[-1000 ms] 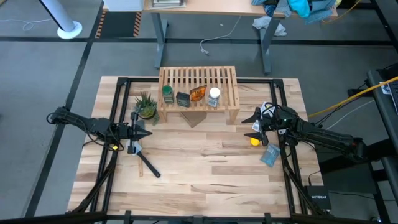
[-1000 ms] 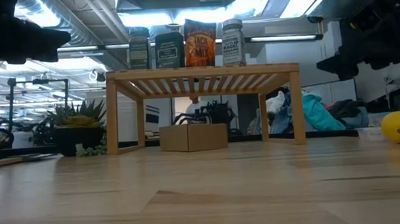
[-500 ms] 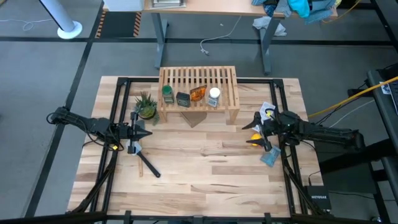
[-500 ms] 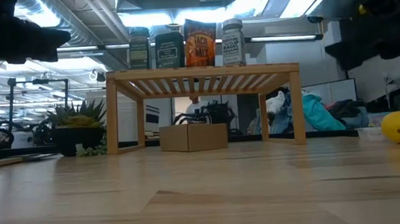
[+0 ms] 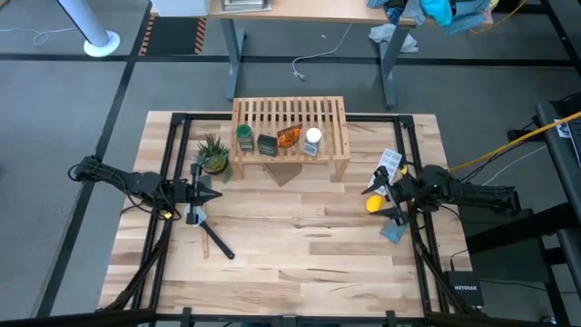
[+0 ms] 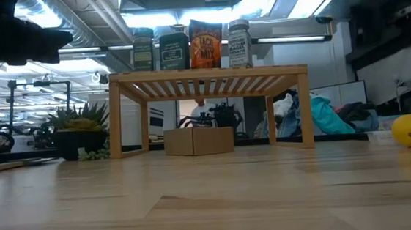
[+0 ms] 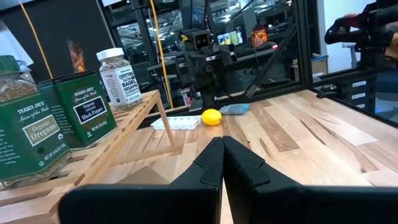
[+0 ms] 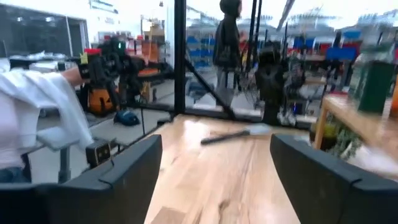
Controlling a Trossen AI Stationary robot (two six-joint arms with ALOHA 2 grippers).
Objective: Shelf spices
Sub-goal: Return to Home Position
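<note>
All four spices (image 5: 277, 139) stand in a row on the shelf (image 5: 290, 115). Right gripper (image 8: 214, 177) is wide open and empty over the tabletop's (image 5: 290, 245) right side by the lemon (image 5: 372, 204), well apart from the shelf. Left gripper (image 7: 222, 149) is closed beside the plant (image 5: 213, 154). Homing likely leads away from the shelf.

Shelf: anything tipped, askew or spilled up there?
Green-lidded jar, tin, orange pack and white-capped jar all stand upright in a row on the shelf; nothing spilled. Only the orange pack looks turned at an angle to the others.
</note>
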